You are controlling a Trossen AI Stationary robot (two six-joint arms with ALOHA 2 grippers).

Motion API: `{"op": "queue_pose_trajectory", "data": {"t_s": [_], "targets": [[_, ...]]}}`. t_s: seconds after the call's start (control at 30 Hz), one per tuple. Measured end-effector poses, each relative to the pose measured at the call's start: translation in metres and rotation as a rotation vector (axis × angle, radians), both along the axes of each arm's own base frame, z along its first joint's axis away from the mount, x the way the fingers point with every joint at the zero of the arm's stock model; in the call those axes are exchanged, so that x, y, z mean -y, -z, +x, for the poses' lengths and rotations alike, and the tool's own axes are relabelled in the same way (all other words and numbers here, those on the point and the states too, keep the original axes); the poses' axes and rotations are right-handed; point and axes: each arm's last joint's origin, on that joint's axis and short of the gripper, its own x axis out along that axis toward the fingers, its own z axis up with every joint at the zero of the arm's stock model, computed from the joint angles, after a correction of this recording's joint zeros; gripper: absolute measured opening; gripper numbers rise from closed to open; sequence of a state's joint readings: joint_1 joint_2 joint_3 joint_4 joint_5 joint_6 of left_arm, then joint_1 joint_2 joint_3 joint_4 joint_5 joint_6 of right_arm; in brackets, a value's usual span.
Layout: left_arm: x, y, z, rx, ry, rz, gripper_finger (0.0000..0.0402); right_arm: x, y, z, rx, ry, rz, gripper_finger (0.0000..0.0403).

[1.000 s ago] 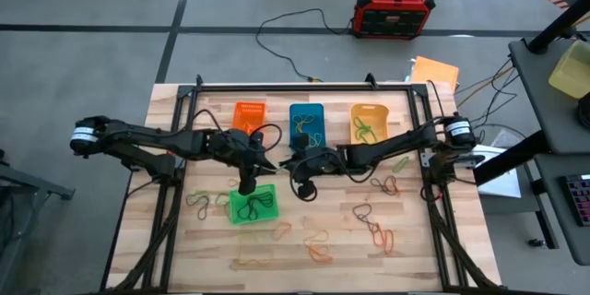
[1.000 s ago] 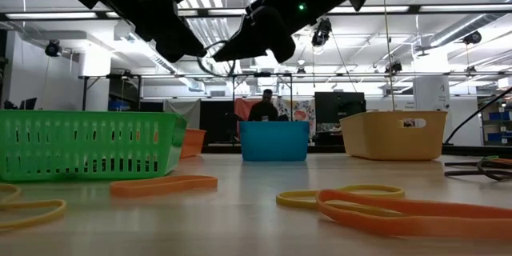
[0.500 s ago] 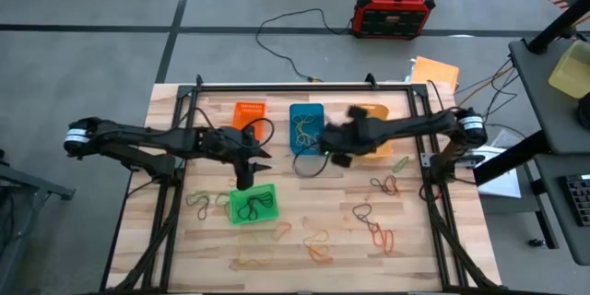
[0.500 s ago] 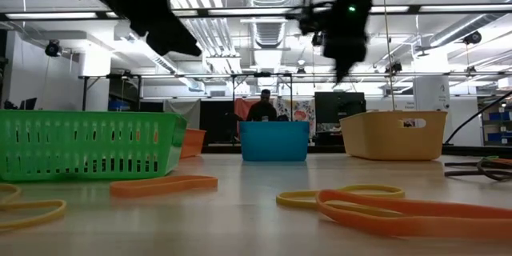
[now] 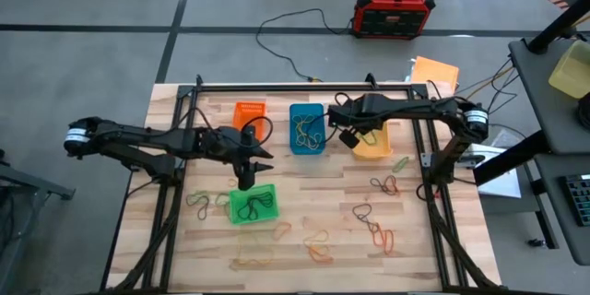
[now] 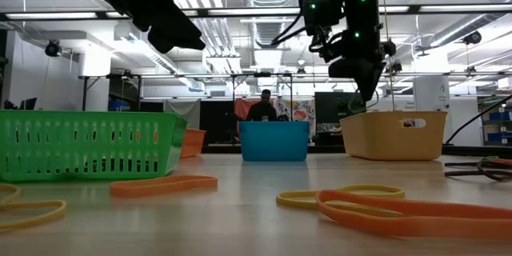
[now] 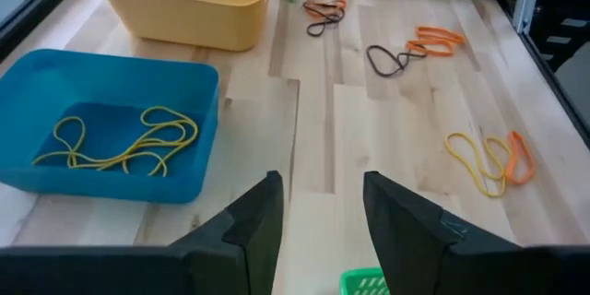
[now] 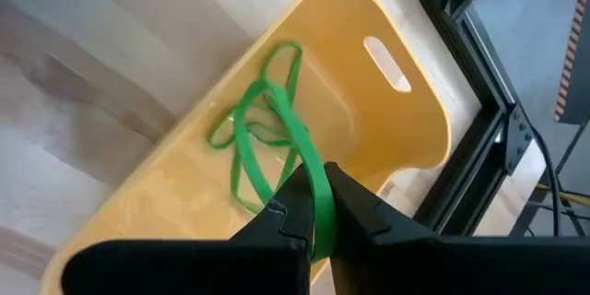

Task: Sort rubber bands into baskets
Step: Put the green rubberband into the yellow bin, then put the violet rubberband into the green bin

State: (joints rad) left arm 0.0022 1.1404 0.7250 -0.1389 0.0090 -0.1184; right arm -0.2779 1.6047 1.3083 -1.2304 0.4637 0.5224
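Near table edge: loose rubber bands (image 5: pixel 376 231) scattered on wood. Green basket (image 5: pixel 252 205) next, dark bands inside. Left gripper (image 5: pixel 247 181) hovering high up behind it, fingers apart, nothing held. Further back, blue basket (image 5: pixel 307 127) with yellow bands. Right gripper (image 8: pixel 313 214) over yellow-orange basket (image 5: pixel 371 145), pinched tight on green band (image 8: pixel 267 138) hanging into it.

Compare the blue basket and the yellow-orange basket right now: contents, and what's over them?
The blue basket holds yellow bands lying loose, with no gripper over it. The yellow-orange basket holds green bands, and the right gripper hangs over it, shut on a green band that trails down into it. Both stand in the table's far row.
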Motion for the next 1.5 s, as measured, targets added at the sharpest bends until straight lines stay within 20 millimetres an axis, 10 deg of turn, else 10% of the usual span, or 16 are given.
{"op": "queue_pose_trajectory", "data": {"t_s": [0.6,1.0,1.5], "targets": [[0.016,0.005,-0.006,-0.077,0.035,-0.038,0.0136,-0.022,-0.016,-0.002,0.079,-0.063,0.045,0.0142],[0.039,0.003,-0.027,-0.134,-0.067,0.093,0.0136,-0.148,-0.040,0.004,0.370,-0.455,0.313,0.0128],[0.048,-0.004,-0.033,-0.089,-0.023,0.108,0.0136,-0.246,0.026,-0.001,0.207,-0.062,0.476,0.0164]]}}
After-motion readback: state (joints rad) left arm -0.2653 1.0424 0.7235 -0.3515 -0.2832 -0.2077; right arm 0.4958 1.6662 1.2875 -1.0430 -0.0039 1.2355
